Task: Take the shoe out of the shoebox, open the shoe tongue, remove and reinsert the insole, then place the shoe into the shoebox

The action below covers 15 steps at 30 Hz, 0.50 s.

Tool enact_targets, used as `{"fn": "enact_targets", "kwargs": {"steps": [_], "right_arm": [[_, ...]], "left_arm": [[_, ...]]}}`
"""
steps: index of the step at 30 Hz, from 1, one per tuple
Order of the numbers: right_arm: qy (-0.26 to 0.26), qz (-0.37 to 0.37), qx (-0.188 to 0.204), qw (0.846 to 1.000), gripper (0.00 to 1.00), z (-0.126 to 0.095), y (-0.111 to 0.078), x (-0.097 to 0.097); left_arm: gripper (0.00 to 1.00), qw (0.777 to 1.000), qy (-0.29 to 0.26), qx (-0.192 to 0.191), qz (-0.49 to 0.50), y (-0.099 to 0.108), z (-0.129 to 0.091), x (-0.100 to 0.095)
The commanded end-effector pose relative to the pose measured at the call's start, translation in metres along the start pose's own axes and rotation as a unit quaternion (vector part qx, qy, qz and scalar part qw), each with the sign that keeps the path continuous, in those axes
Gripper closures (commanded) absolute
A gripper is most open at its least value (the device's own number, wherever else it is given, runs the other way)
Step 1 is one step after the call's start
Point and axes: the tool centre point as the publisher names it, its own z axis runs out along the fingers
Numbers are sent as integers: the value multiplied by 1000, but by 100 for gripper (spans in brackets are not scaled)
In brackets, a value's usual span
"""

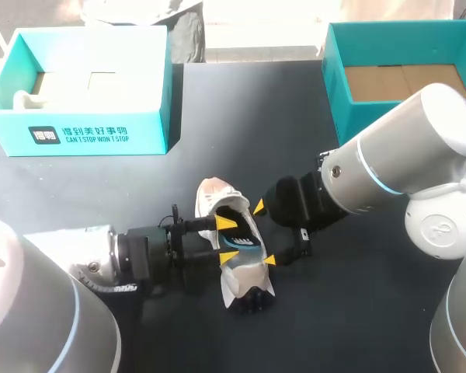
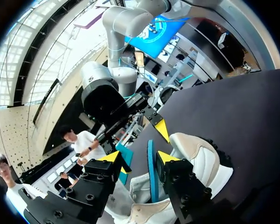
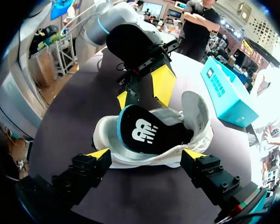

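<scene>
White sneaker is lying at table centre, lettered shoebox at 11 o'clock, plain shoebox at 1 o'clock. Insole is sticking half out. Left gripper is straddling it, 2 fingers spread. Right gripper is flanking the sneaker at 3 o'clock, also spread. The insole is probably light and floppy, so pinch its raised edge.

Bright, even daylight fills the scene. The dark tabletop stays matte, with a pale sheen toward its far edge. The white shoe casts only a soft, faint shadow. A glossy highlight runs along the right arm's white shell. In the left wrist view, high windows burn out to white. In the right wrist view, light falls from above, and shade pools under the shoe.
</scene>
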Motion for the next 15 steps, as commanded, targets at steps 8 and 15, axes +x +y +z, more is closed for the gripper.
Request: {"fn": "enact_targets", "kwargs": {"steps": [8, 15], "right_arm": [[-2, 0, 1, 1000, 0, 2, 0, 1], [-2, 0, 1, 1000, 0, 2, 0, 1]], "left_arm": [[44, 1000, 6, -18, -7, -25, -34, 2], [27, 999, 32, -30, 0, -22, -55, -8]]}}
